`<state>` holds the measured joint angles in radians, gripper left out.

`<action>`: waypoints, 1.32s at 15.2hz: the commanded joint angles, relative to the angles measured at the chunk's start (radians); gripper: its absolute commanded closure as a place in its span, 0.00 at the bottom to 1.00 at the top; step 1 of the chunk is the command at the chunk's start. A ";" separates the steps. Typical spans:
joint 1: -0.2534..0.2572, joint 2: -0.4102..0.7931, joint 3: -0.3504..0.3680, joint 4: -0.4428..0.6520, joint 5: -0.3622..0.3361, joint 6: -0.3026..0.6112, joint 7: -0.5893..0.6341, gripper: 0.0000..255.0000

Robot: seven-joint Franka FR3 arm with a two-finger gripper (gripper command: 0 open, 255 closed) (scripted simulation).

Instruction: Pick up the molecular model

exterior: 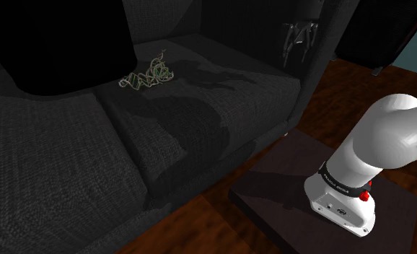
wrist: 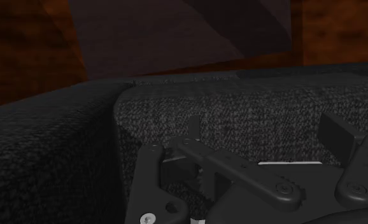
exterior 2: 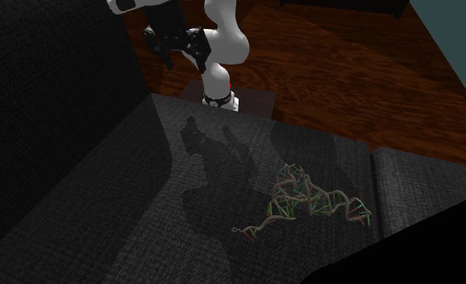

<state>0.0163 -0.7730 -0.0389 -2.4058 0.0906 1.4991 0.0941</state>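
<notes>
Gripper: hanging in the air with its two black fingers standing well apart and clasping nothing. In the wrist view, dark woven fabric is showing in the gap between them.
Gripper place: hovering over the end of the sofa nearest the stand, above the upholstered side there. In the second exterior view the gripper is sitting above the far edge of the seat, well apart from the model.
Molecular model: lying loose on the seat cushion as a tangled, wiry helix of pale green, tan and reddish strands. It is resting toward the cushion's back edge and close to the seam with the next cushion. In the second exterior view the molecular model is stretching along the fabric just beside that seam, one thin end trailing out.
Arm: rising white from its base and bending over toward the sofa.
Shadow: falling across the seat cushion between the model and the cushion's front edge.
Stand: sitting as a dark box on the floor, just beside the sofa's front corner.
Floor: showing as reddish-brown wood along the sofa's front edge.
Black area: covering the sofa's back at the shoulder view's upper left, just beside the model.
</notes>
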 commanded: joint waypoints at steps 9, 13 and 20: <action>0.041 0.165 0.123 0.069 0.105 0.199 0.150 0.00; 0.053 0.264 0.180 0.132 0.131 0.290 0.222 0.00; 0.063 0.458 0.273 0.287 0.129 0.424 0.354 0.00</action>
<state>0.0784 -0.3424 0.2213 -2.1364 0.2224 1.8988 0.4286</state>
